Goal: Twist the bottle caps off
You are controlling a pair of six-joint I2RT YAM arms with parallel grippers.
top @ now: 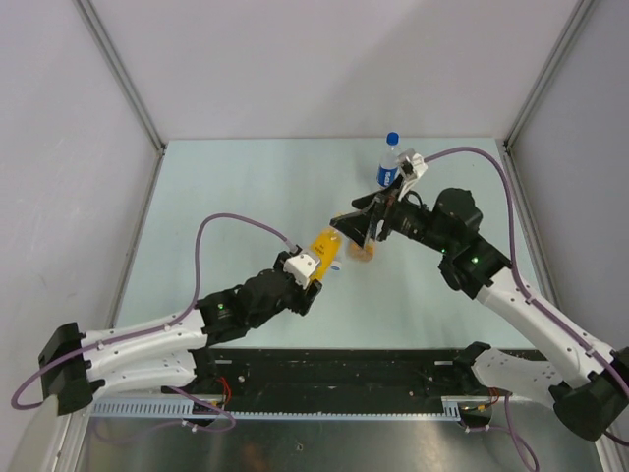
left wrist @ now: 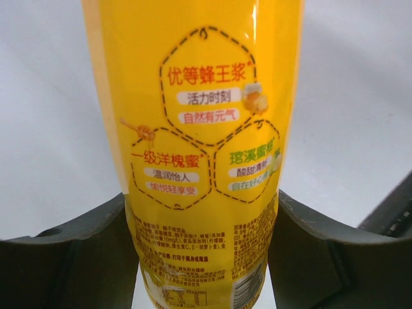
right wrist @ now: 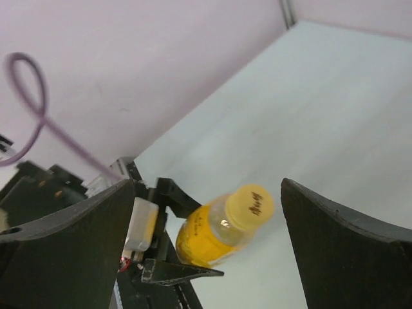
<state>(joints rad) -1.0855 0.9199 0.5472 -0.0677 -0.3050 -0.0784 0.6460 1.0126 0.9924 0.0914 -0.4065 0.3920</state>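
Currently clamping the yellow bottle [left wrist: 206, 129] in the left gripper [left wrist: 203, 257], tilted above the table [top: 246, 177]. Holding the right gripper [right wrist: 207, 193] wide apart near the cap [right wrist: 251, 205], not gripping it. Risking an off-centre bite slipping off, or the bottle spinning in the grip.

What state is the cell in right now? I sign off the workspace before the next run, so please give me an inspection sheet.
Surface: pale table, no spills seen.
Job's things: yellow bottle, yellow cap on; clear bottle upright at the back, blue cap on; orange item under the right arm, partly hidden.
Clutter: loose white-and-blue cap by the yellow bottle.
Grippers: left gripper shut on the yellow bottle; right gripper open, facing its cap.
Cables: purple cables loop above both arms.
Surroundings: grey walls on three sides.
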